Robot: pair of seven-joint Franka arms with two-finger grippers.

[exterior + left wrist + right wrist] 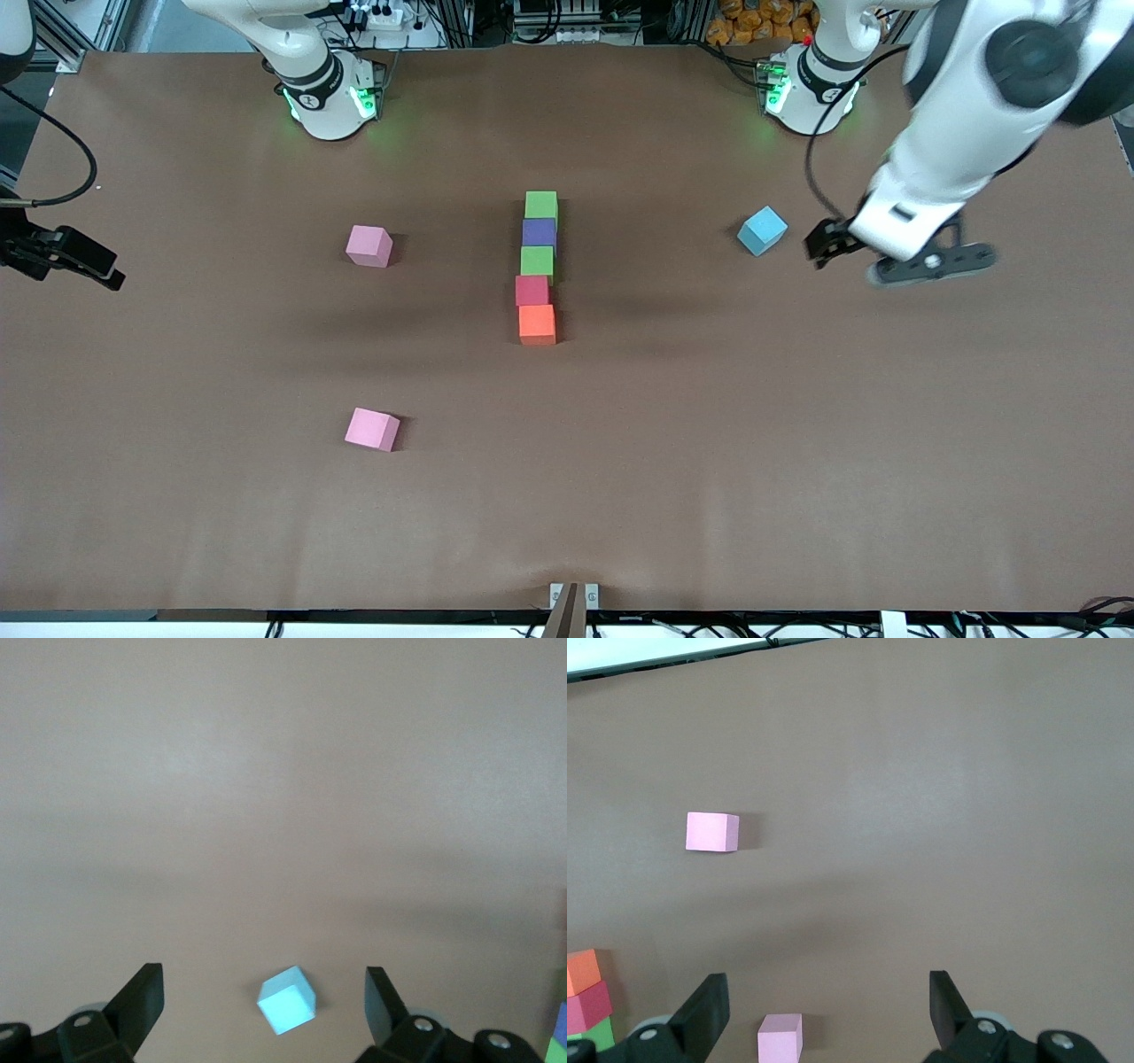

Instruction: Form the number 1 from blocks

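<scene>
Five blocks lie in one touching column at mid-table. Going toward the front camera they are a green block (541, 205), a purple block (539, 232), a second green block (537, 262), a red block (532, 290) and an orange block (537, 324). The red one sits slightly off line. My left gripper (827, 245) (263, 980) hangs open and empty over the table beside the light blue cube, toward the left arm's end. My right gripper (97, 268) (826, 986) is open and empty at the right arm's end of the table. The right wrist view catches the orange block (583, 970) and red block (586, 1005).
A light blue cube (762, 230) (286, 999) rests between the column and my left gripper. Two pink cubes lie toward the right arm's end, one (369, 245) (780, 1038) level with the column, the other (372, 429) (712, 832) nearer the front camera.
</scene>
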